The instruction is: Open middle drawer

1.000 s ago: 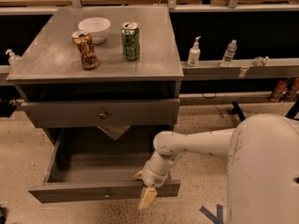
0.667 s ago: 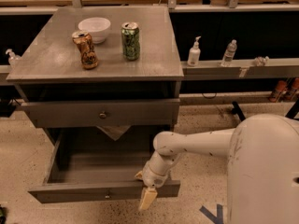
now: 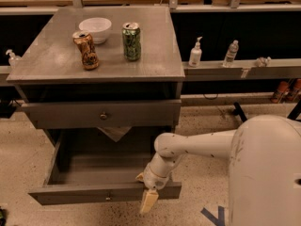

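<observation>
- One white robot body fills the lower right of the view. Its arm reaches left toward the front of the table.
- One grey table stands centre left, with drawers stacked under its front edge.
- The middle drawer stands far open below the table's front edge. Its flat grey front panel is nearest the camera, with a small knob at mid-panel, and the inside of the drawer is visible.
- An upper drawer sits just under the front edge, with a round knob at its centre.
- The gripper is at the right end of the middle drawer's front panel. It overlaps the panel's top rim, and a cream tip hangs below the panel. The jaws are open.
- A white bowl rests near the table's back edge, left of centre.
- A green can stands upright near the middle of the table, just right of the bowl.
- A copper-brown can stands in front of the bowl, toward the left edge.
- Pale paper shows at the back of the open drawer, just below the upper drawer.
- Two bottles stand on a ledge beyond the table's right edge: a pump bottle and a clear bottle.
</observation>
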Robot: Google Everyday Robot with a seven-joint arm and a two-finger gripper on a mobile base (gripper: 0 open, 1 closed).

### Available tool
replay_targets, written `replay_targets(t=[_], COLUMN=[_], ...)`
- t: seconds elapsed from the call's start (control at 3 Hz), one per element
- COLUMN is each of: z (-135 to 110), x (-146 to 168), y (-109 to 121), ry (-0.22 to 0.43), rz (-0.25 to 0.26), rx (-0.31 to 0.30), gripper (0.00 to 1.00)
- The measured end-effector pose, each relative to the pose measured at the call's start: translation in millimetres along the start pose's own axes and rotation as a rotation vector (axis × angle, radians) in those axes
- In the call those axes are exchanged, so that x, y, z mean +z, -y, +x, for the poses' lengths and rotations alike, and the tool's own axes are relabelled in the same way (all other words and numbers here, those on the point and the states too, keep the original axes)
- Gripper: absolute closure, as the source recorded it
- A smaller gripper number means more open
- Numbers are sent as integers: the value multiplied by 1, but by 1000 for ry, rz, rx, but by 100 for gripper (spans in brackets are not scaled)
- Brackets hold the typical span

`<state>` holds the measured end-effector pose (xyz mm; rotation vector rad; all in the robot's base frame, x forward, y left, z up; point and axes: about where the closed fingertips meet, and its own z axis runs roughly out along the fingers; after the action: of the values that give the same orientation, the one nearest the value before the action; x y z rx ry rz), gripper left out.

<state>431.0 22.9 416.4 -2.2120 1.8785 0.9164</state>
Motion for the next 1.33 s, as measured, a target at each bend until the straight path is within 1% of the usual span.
replay_targets(t=[0.33,0.67,1.0,1.33], z=[0,0,-1,-18], x=[0,0,1,-17], y=[0,0,1,5], ry=[0,3,7,-17], rz=[0,-2,-4,47], rx=[0,-3,-9,-108], gripper=[14,0,0,0])
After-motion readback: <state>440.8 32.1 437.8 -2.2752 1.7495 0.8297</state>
